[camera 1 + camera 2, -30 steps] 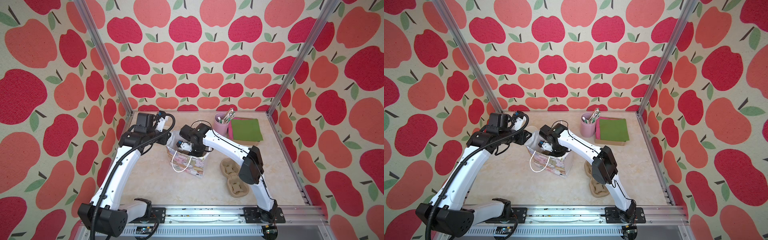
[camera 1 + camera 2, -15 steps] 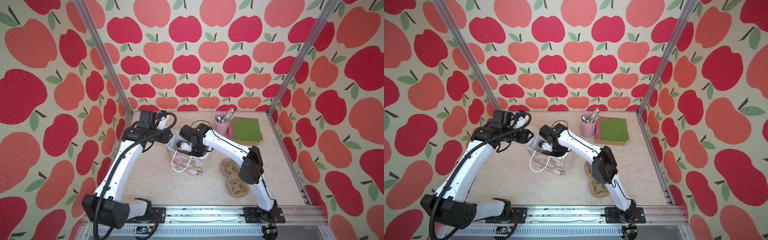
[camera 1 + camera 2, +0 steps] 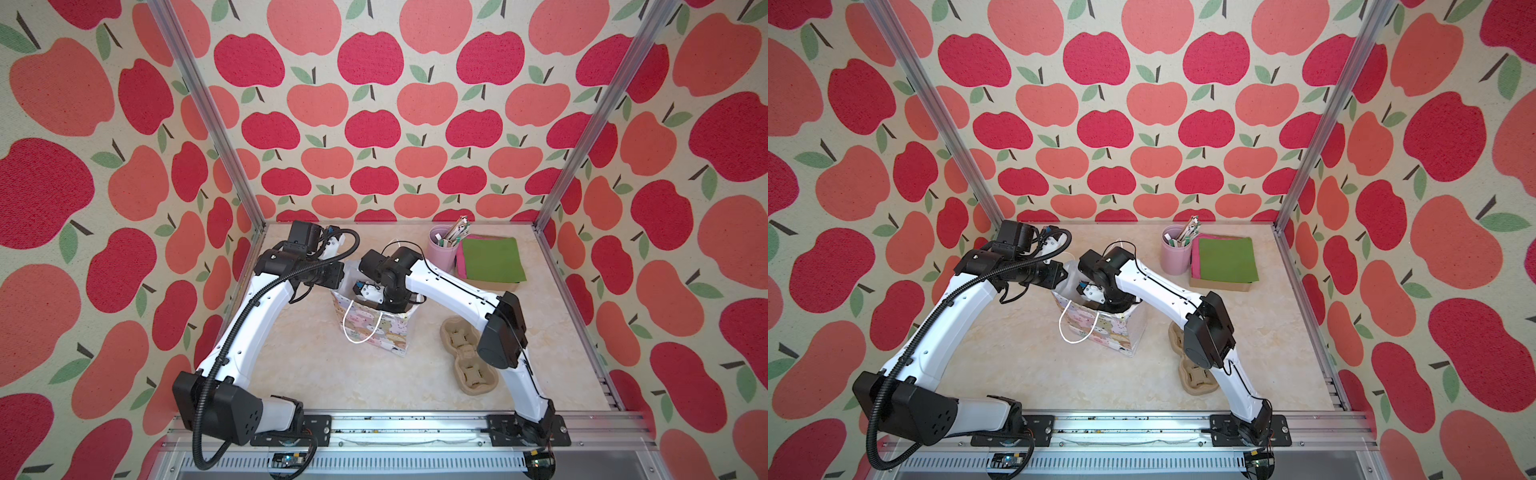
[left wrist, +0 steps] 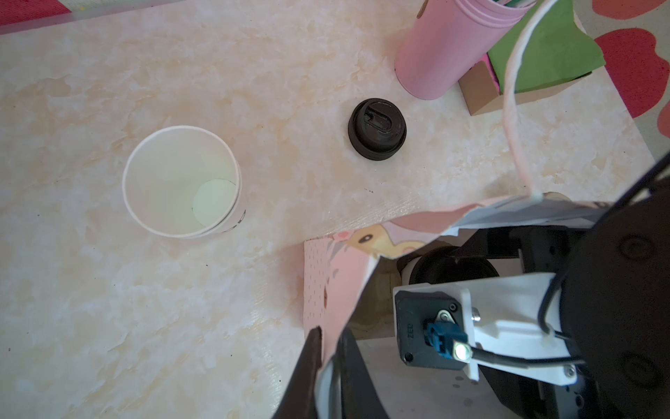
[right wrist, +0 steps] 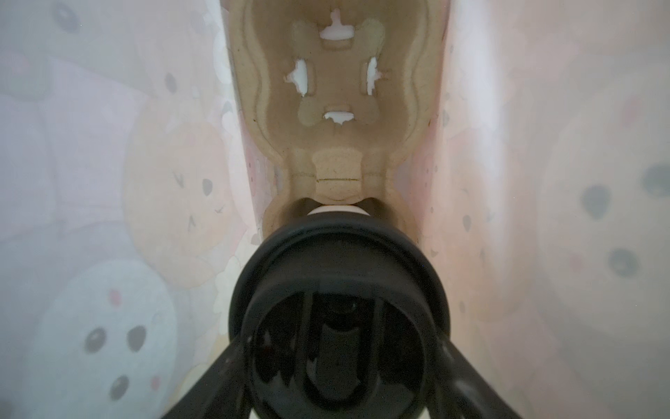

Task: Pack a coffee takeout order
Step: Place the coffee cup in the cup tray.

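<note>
Pink bag (image 4: 326,275) rim's between the closing left fingers (image 4: 311,348); right fingers (image 5: 217,370) are down inside, spread wide, gripping the lidded cup (image 5: 340,246) in its carrier (image 5: 337,170).

No legible txt; cup (image 4: 181,181) lettering cut off, tiny digits on blk connector block (image 4: 424,326) unclear.

Hidden in the gift bag (image 3: 386,332)
In both top views its wall and the right arm (image 3: 449,286) hide the right gripper (image 5: 340,337) and the lidded cup (image 5: 339,246). The arm's elbow covers part of the carrier (image 3: 473,378) at lower right. The straws (image 3: 455,228) above centre are too small to count.
</note>
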Robot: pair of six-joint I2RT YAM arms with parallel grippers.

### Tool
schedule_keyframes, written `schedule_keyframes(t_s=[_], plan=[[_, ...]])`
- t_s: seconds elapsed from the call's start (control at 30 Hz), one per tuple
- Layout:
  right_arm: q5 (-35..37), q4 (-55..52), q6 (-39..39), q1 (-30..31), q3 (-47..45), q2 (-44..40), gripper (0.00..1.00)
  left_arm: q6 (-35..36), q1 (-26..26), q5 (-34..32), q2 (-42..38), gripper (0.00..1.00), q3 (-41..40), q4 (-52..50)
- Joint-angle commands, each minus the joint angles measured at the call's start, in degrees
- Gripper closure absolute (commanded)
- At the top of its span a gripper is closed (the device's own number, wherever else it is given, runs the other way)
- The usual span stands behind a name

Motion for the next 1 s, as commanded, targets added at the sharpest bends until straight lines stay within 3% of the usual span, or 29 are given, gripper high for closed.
schedule_keyframes(t_s=[0.0, 0.1, 0.97], plan=[[0.25, -0.39, 0.27, 0.69, -3.27, 6.74, 0.45, 1.01, -0.39, -2.76, 0.58, 0.95, 2.51, -2.81], [0.32, -0.24, 0.68, 0.76, -3.80, 6.61, 0.45, 1.45, -0.77, -4.23, -0.04, 1.00, 2.55, -2.80], [-0.59, -0.13, 1.17, 0.82, -1.84, 4.30, 0.37, 2.44, -3.43, -6.86, -0.65, 1.00, 1.93, -0.90]])
